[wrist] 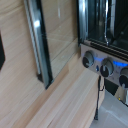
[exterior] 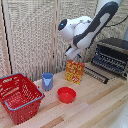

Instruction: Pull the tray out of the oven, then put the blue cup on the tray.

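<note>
Item: white-and-black arm [exterior: 92, 25], entering from the upper part of the exterior view's right, upper link slanting down toward the centre, elbow bulge at mid-frame, forearm folded back and downward so the wrist points at the space in front of the oven [exterior: 112, 55]. End effector [exterior: 73, 54]: visible just above a yellow-and-red box [exterior: 75, 71] in the exterior view and out of frame in the wrist view; cannot tell how far the fingers are parted, but nothing is held. Oven: black and silver, at the exterior view's right on the light wooden tabletop [exterior: 95, 107], front door dropped open. Door edge: dark frame lying low in front of the oven opening, just beside the box. Wrist view: oven control knobs [wrist: 106, 65], dark framed glass panel [wrist: 40, 45], wood grain below. Blue cup [exterior: 47, 80]: upright on the tabletop, between a red basket [exterior: 19, 97] and a red bowl [exterior: 66, 94], well apart from the oven. Backdrop: pale slatted screen [exterior: 30, 35].
</note>
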